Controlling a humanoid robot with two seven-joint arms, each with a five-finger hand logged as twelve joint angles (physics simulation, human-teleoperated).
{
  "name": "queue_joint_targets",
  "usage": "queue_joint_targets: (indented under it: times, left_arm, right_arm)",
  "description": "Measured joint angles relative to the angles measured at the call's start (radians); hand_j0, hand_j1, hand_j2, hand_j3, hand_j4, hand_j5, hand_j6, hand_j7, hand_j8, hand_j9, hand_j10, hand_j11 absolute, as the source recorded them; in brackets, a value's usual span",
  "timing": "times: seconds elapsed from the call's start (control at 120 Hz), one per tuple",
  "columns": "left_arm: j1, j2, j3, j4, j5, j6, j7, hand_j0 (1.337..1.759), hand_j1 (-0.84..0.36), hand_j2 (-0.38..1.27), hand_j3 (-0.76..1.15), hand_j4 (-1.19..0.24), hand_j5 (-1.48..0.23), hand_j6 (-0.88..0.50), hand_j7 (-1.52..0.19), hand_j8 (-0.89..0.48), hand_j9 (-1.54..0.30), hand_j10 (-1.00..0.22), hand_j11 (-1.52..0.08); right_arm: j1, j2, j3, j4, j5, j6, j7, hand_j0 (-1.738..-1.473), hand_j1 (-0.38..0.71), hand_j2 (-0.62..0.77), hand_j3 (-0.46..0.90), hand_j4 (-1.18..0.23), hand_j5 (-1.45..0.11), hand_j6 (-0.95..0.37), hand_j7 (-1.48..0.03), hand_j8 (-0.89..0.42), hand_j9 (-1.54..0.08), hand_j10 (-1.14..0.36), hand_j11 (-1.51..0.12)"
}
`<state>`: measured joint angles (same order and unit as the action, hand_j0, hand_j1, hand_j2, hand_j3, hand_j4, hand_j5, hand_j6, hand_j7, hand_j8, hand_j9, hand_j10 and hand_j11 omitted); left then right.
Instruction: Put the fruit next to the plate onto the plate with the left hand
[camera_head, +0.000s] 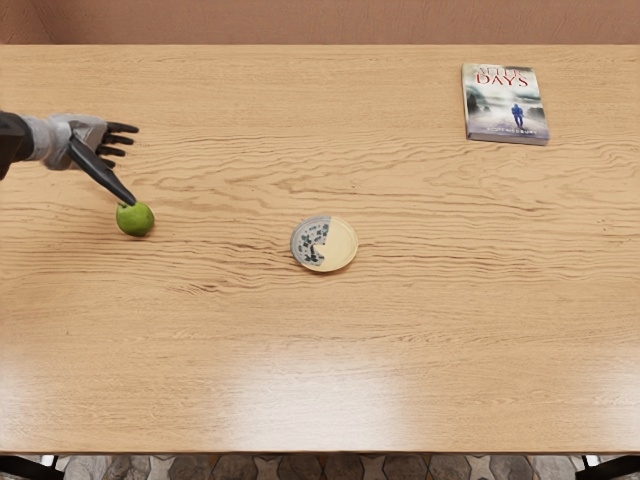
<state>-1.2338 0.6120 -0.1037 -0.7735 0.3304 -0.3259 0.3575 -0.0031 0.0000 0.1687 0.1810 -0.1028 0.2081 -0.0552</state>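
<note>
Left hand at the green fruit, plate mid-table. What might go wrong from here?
1. The left hand is open, and only one outstretched finger seems to meet the top of the round green fruit. A push there may roll it across the wooden table instead of gripping it.
2. The small round cream plate with blue pattern lies well to the fruit's right. Released off-centre, the fruit could roll off it.

Head view: high, slanting down over table (300, 380).
</note>
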Motion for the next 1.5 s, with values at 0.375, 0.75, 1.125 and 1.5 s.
queue_joint_targets:
  times: [0.375,0.75,1.125,1.5]
  left_arm:
    - [-0.030,0.010,0.231,-0.265,0.041,0.405,-0.043,1.658,0.35,0.00,0.00,0.00,0.00,0.00,0.00,0.00,0.00,0.00,0.00]
    - [-0.027,0.024,0.303,-0.334,0.049,0.489,-0.044,1.658,0.17,0.03,0.00,-0.15,-0.20,-0.15,-0.20,-0.15,-0.19,-0.15,-0.19]
    - [-0.026,0.025,0.323,-0.343,0.050,0.493,-0.043,1.658,-0.09,0.08,0.00,-0.37,-0.48,-0.37,-0.48,-0.37,-0.48,-0.37,-0.48]
    - [-0.016,0.022,0.331,-0.343,0.050,0.504,-0.041,1.658,-0.23,0.10,0.00,-0.48,-0.62,-0.48,-0.62,-0.49,-0.63,-0.48,-0.63]
  right_arm:
    - [0.000,0.000,0.000,0.000,0.000,0.000,0.000,-1.658,-0.35,0.00,0.00,0.00,0.00,0.00,0.00,0.00,0.00,0.00,0.00]
    - [0.000,0.000,0.000,0.000,0.000,-0.001,0.000,-1.658,-0.35,0.00,0.00,0.00,0.00,0.00,0.00,0.00,0.00,0.00,0.00]
    - [0.000,0.000,0.000,0.000,0.000,0.000,0.000,-1.658,-0.35,0.00,0.00,0.00,0.00,0.00,0.00,0.00,0.00,0.00,0.00]
    - [0.000,0.000,0.000,0.000,0.000,0.000,0.000,-1.658,-0.35,0.00,0.00,0.00,0.00,0.00,0.00,0.00,0.00,0.00,0.00]
